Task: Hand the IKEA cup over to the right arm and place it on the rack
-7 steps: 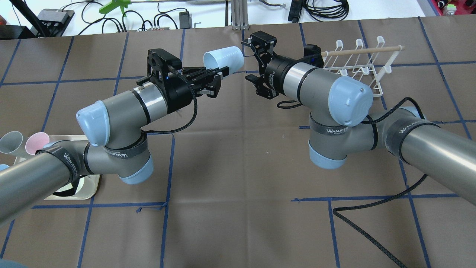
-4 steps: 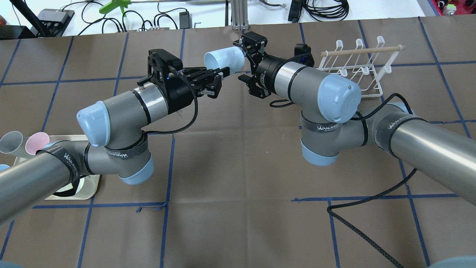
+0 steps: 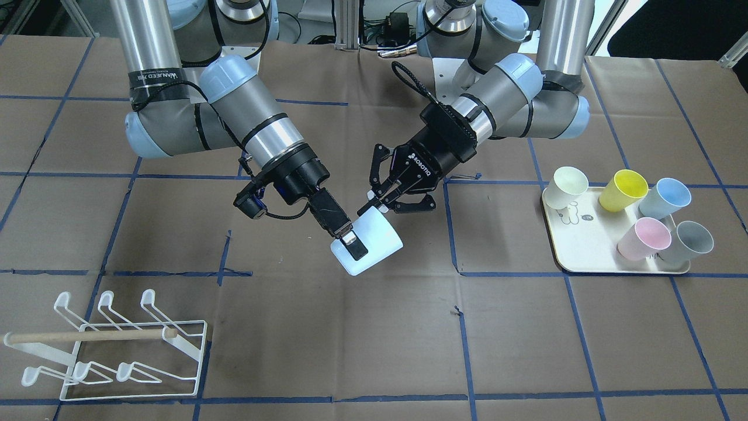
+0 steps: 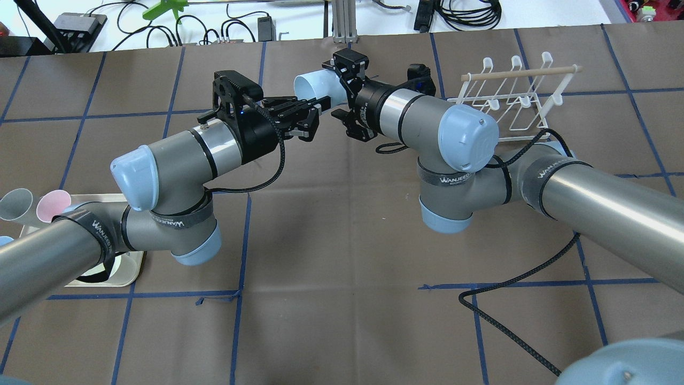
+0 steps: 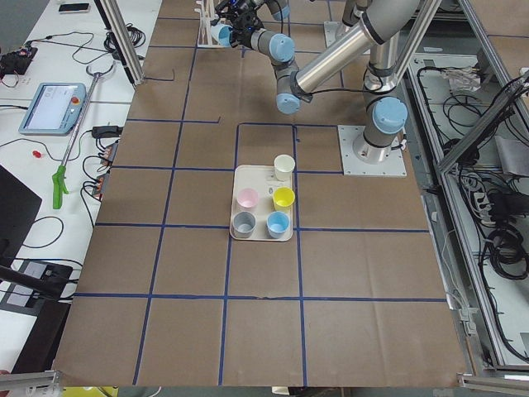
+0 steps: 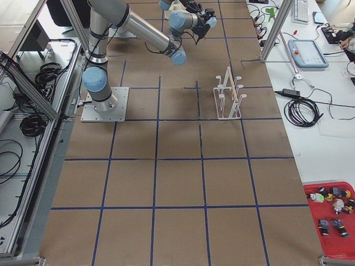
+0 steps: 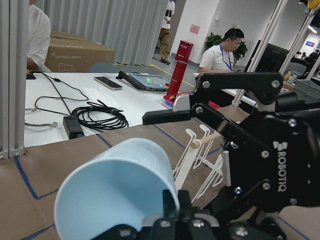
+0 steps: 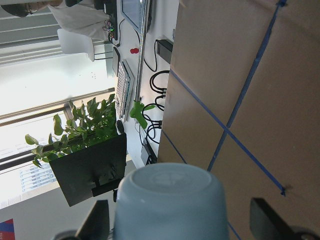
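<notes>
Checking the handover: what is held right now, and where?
The left gripper pinches the pale blue cup by its rim; the right gripper brackets its base, open.

right arm (image 4: 427, 115) swung further toward the table's middle, right gripper (image 4: 338, 90) closed the gap to the pale blue cup (image 4: 315, 85), its spread jaws came to straddle the cup's base, trailing black cable (image 4: 513, 278) slid along

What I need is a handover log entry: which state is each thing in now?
blue cup: off the table, on its side, rim pinched.
left gripper: shut on the blue cup's rim.
right gripper: open, fingers either side of the blue cup's base.
rack: standing, no cups on it.
tray: holds five cups, mouths up.
</notes>
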Controlling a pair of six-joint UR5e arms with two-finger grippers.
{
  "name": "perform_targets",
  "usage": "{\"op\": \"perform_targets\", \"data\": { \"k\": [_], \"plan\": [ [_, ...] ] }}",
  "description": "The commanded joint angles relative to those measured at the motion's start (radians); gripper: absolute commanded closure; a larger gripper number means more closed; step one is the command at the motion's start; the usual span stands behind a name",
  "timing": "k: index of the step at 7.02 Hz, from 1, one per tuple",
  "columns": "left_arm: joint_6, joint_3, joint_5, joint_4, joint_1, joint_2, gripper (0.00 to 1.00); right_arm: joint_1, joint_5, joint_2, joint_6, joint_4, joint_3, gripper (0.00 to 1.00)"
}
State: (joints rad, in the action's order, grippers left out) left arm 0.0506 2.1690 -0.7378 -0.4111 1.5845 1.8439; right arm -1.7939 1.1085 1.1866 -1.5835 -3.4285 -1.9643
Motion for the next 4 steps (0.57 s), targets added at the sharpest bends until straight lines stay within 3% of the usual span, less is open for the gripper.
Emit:
{"op": "perform_targets", "data": {
  "k": [1,4],
  "plan": [
    [-0.002,0.000,0.000,0.002,0.000,-0.002,0.94,-0.002,0.001,-0.002,-0.001,0.000,0.002,0.01],
    [-0.003,0.000,0.000,0.002,0.000,-0.003,0.94,-0.001,-0.001,0.005,-0.009,0.034,0.009,0.01]
  ]
}}
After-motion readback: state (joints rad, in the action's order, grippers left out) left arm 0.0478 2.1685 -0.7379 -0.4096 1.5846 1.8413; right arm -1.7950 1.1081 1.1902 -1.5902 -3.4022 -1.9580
